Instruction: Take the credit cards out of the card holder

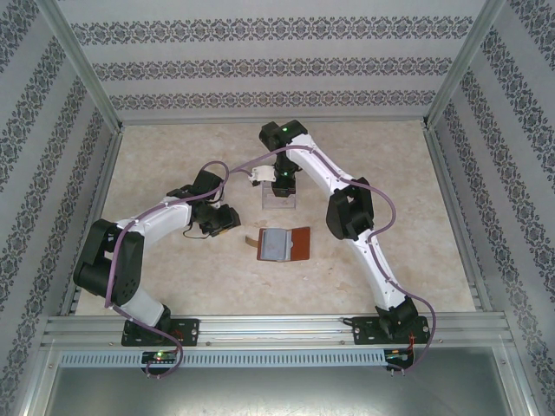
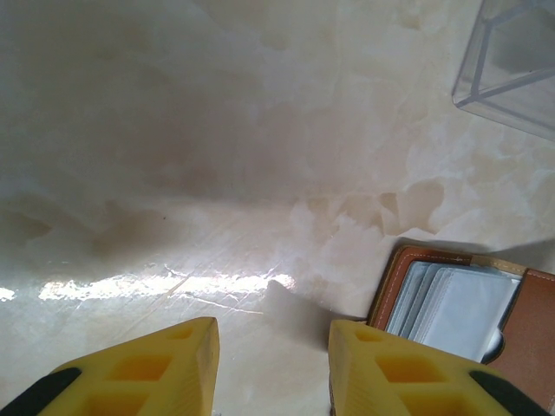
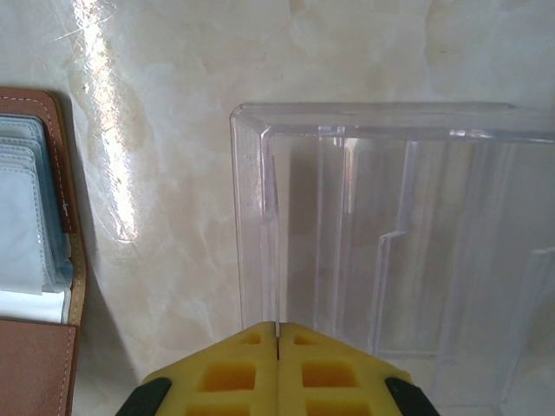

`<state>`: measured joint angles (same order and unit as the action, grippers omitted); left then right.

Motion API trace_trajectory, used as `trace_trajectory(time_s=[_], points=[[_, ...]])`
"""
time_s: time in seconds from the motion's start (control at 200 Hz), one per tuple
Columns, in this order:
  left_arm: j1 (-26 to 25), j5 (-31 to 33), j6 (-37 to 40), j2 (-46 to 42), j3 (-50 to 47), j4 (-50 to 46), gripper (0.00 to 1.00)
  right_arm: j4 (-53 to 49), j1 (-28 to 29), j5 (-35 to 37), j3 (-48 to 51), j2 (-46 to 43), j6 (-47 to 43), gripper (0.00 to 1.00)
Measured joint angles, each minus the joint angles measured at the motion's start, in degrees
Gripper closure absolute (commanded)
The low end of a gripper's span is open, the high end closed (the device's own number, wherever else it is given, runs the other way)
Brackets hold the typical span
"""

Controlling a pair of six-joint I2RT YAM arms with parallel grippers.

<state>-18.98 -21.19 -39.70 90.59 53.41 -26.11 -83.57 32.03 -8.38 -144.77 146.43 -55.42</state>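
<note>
The card holder point(image 1: 293, 244) lies open on the table, its brown leather point(image 2: 536, 321) framing pale grey-blue plastic card sleeves in layers. My left gripper point(image 2: 271, 334) is open just left of the card holder's edge, with bare table between its fingers. It also appears in the top view point(image 1: 231, 219). My right gripper point(image 3: 277, 328) is shut above the clear tray point(image 3: 247, 217). A thin pale sheet point(image 3: 277, 260), apparently a credit card seen edge-on, sticks out from between its tips into the tray. The card holder's corner point(image 3: 35, 364) sits to its left.
The clear tray point(image 1: 279, 206) stands just behind the card holder, under the right gripper point(image 1: 282, 186). A corner of the tray point(image 2: 512, 61) shows in the left wrist view. A tan strap tab point(image 1: 251, 243) sticks out of the card holder's left side. Patterned walls enclose the marble-look table.
</note>
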Motion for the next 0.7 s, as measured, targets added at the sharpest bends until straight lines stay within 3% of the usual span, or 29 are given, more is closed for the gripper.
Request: trace_trajectory(time_s=[0.699], points=[[0.3, -0.9, 0.0, 0.0, 0.0, 0.0, 0.62, 3.8, -0.1, 3.2, 0.0, -0.1, 0.0, 0.73]])
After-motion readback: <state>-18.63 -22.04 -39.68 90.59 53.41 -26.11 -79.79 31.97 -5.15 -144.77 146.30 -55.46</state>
